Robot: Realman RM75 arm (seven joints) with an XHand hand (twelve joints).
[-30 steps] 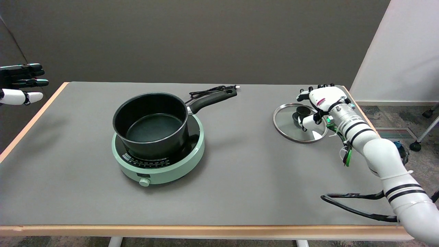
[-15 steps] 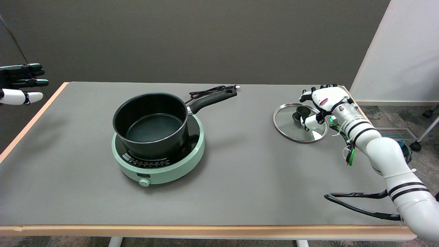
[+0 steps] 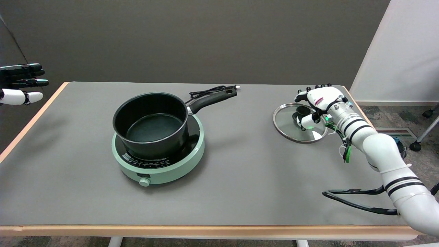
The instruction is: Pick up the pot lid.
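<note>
**Robot hand poised at lid knob, lid lying flat on tabletop**

Grey tabletop (image 3: 240, 178) with a pale wood edge is filling most of your view, with a dark wall running behind it and a white panel standing at the far right.

Your right robot hand (image 3: 317, 104) is reaching in from the lower right and hanging over the right side of the pot lid (image 3: 291, 128). Its fingers (image 3: 303, 95) are curling over the far side of the black knob (image 3: 301, 111), and the thumb (image 3: 306, 121) is sitting on the near side. You are looking at fingers parted around the knob; whether they are actually touching it, you cannot tell from this angle. Nothing is showing a firm clamp.

The pot lid is a glass disc with a metal rim, lying flat on the right part of the tabletop, knob up, well apart from the cooker.

Left of centre, a black saucepan (image 3: 151, 125) is sitting upright on a mint-green induction cooker (image 3: 159, 164), uncovered, its long black handle (image 3: 212, 99) pointing toward the far right. A black power cord (image 3: 209, 91) is lying coiled just behind the handle, near the far edge.

A black cable (image 3: 353, 204) is looping off your right arm (image 3: 380, 151) above the tabletop's near right corner.

The idle left hand (image 3: 20, 82) is showing at the upper left, in the air, beyond the tabletop's left edge.
</note>
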